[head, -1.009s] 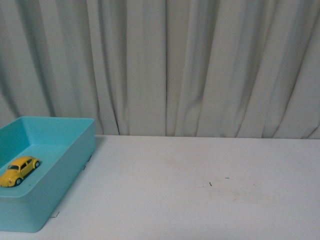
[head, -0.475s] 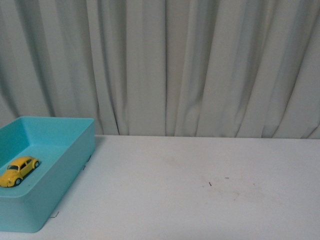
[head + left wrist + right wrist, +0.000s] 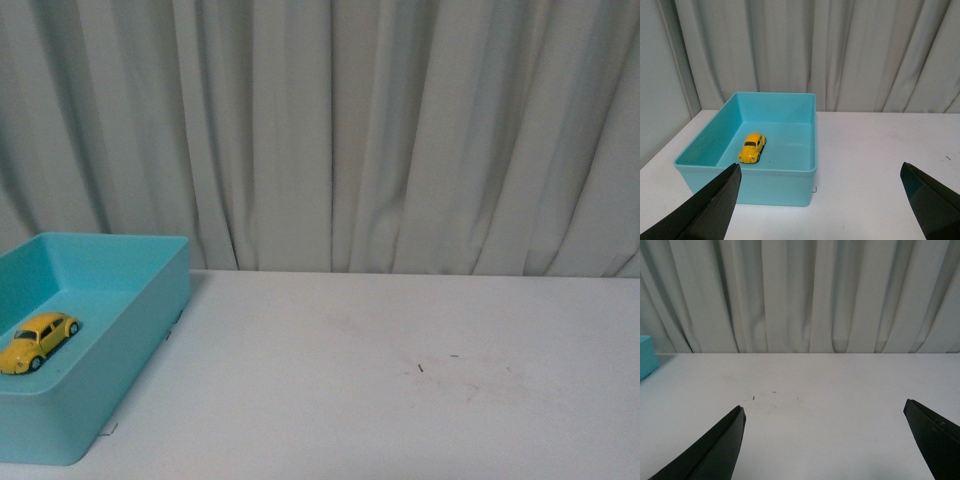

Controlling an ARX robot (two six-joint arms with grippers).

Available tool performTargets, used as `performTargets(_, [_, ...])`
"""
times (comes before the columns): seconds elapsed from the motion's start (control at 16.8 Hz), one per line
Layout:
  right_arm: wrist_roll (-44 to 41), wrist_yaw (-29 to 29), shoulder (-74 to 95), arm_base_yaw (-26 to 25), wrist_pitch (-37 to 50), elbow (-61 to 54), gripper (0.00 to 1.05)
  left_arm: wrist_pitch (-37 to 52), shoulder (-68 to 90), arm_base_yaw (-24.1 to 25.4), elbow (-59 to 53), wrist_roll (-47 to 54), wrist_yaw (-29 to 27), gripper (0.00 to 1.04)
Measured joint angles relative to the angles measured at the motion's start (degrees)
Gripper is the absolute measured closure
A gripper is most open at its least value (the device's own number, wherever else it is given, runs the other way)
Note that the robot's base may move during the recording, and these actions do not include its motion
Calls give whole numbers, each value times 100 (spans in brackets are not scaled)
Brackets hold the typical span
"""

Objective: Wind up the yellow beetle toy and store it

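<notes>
We note yellow beetle toy (image 3: 752, 147) on its wheels inside turquoise bin (image 3: 790, 179) at white table (image 3: 400, 400) left edge, long axis toward curtain (image 3: 400, 130), left gripper (image 3: 822, 200) and right gripper (image 3: 825, 440) both spread wide, empty, broad bare tabletop to the bin's right

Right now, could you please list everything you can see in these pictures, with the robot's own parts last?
yellow beetle toy: one, glossy yellow with dark windows, standing on its wheels on the floor of the bin.
bin: one, turquoise, open-topped, on the table's left side in the front view.
table: one, white, with a few small dark specks near the middle.
curtain: one, pale grey, pleated, hanging behind the table.
left gripper: one, black, fingers wide apart, holding nothing, facing the bin.
right gripper: one, black, fingers wide apart, holding nothing, above bare table.
</notes>
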Motion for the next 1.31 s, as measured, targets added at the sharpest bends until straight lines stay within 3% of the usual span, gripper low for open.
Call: performTargets(1.31, [0, -2, 0, 0, -2, 0, 7, 0, 0, 0, 0, -2, -7, 7])
